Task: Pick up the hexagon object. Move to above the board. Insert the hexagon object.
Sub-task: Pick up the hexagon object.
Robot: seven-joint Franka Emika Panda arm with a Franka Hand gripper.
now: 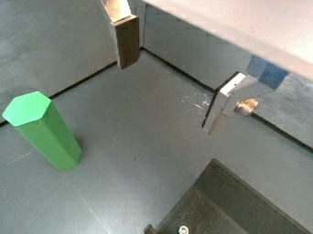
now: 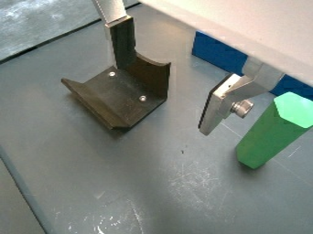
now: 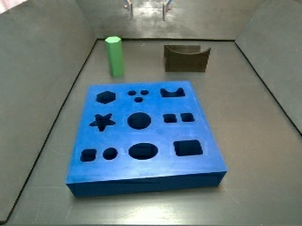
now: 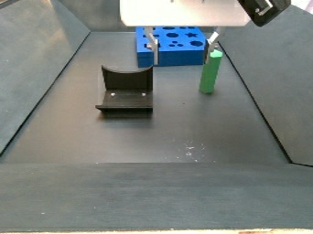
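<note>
The hexagon object (image 3: 115, 56) is a tall green peg standing upright on the dark floor, beyond the board's far left corner. It also shows in both wrist views (image 1: 43, 128) (image 2: 275, 132) and in a side view (image 4: 211, 71). The board (image 3: 160, 134) is a big blue slab with shaped cut-outs; a corner of it shows in a wrist view (image 2: 221, 50). My gripper (image 4: 181, 41) hangs open and empty above the floor, between the peg and the fixture. Nothing is between its fingers (image 1: 123, 41) in either wrist view. The peg stands just outside one finger (image 2: 221, 105).
The fixture (image 3: 186, 58), a dark bracket on a base plate, stands beside the peg near the back wall and shows close to one finger in a wrist view (image 2: 123, 91). Grey walls enclose the floor on all sides.
</note>
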